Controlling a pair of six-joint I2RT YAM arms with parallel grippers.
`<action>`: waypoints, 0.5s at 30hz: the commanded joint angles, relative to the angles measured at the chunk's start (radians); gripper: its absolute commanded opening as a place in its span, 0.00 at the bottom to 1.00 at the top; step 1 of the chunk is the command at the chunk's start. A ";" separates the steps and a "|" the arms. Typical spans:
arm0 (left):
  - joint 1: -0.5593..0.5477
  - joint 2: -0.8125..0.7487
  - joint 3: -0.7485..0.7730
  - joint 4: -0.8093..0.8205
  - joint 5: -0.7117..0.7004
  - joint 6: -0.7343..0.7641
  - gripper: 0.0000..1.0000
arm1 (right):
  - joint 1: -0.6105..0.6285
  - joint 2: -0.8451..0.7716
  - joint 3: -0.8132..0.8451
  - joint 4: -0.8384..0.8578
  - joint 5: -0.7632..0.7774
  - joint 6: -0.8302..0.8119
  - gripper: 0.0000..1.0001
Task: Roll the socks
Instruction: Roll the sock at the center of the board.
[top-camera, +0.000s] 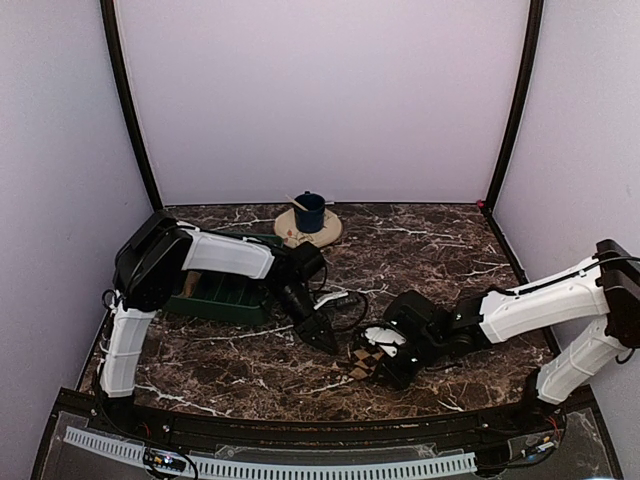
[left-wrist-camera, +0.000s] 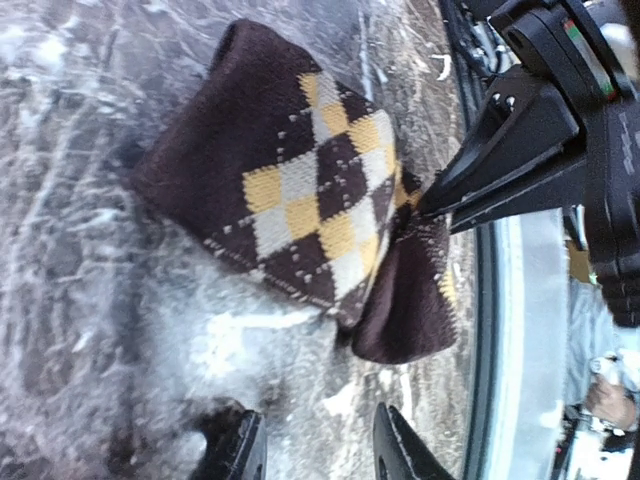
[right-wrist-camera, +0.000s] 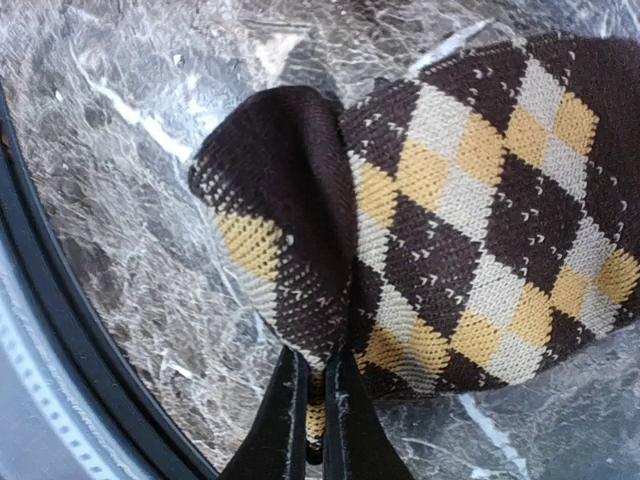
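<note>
The checkered sock (top-camera: 362, 360) lies on the marble table as a folded brown, yellow and cream bundle. It lies in the upper middle of the left wrist view (left-wrist-camera: 300, 200) and fills much of the right wrist view (right-wrist-camera: 470, 200). My right gripper (top-camera: 378, 366) is shut on a loose dark flap at the bundle's edge (right-wrist-camera: 315, 395); its fingers (left-wrist-camera: 470, 190) show pinching the fabric. My left gripper (top-camera: 324, 337) is open and empty just left of the sock, with its fingertips apart above bare table (left-wrist-camera: 315, 445). A tan patch (top-camera: 187, 288) shows in the green tray; I cannot tell if it is the tan sock.
A green tray (top-camera: 215, 297) sits at the left under the left arm. A blue cup (top-camera: 309, 212) with a stick in it stands on a round board (top-camera: 325, 232) at the back. The table's black front rim (right-wrist-camera: 60, 330) is close to the sock.
</note>
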 joint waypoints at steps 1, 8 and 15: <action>0.007 -0.102 -0.092 0.160 -0.110 -0.049 0.39 | -0.065 -0.005 -0.027 0.054 -0.150 0.060 0.00; -0.004 -0.279 -0.289 0.444 -0.217 -0.098 0.42 | -0.160 -0.005 -0.035 0.094 -0.332 0.106 0.00; -0.098 -0.434 -0.461 0.657 -0.397 -0.055 0.45 | -0.234 0.043 -0.006 0.103 -0.506 0.154 0.00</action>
